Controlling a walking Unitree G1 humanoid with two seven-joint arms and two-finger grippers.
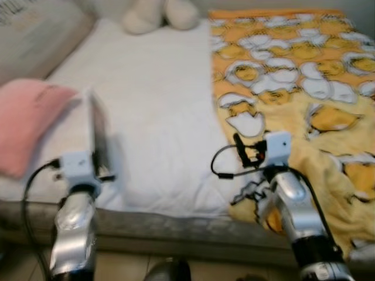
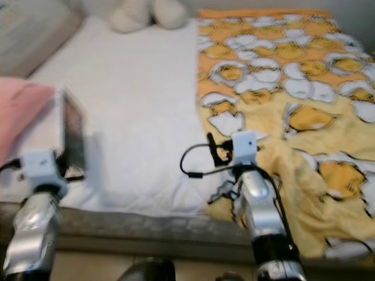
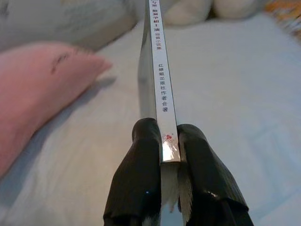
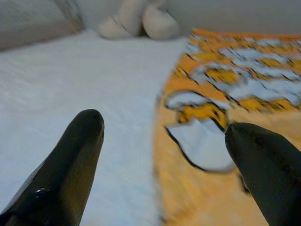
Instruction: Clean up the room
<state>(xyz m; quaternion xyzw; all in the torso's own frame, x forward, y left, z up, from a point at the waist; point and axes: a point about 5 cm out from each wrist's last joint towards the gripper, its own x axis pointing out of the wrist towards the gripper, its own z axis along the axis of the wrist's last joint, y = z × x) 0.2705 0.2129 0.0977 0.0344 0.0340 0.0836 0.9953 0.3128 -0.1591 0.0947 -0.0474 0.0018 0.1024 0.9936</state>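
My left gripper (image 3: pixel 167 141) is shut on a thin book (image 1: pixel 97 132), held upright on its edge above the near left part of the white bed sheet (image 1: pixel 152 105). Its white spine (image 3: pixel 159 61) with printed characters runs away from the fingers (image 3: pixel 141 174). A pink pillow (image 1: pixel 26 120) lies just left of the book. My right gripper (image 4: pixel 164 129) is open, hovering over the near edge of a yellow blanket (image 1: pixel 293 70) with an egg pattern, nothing between its fingers (image 4: pixel 77 155).
A cream plush toy (image 1: pixel 158 14) sits at the far end of the bed. A grey pillow (image 1: pixel 38 35) lies at the far left. The mattress front edge (image 1: pixel 176 225) runs beneath my arms, with floor below.
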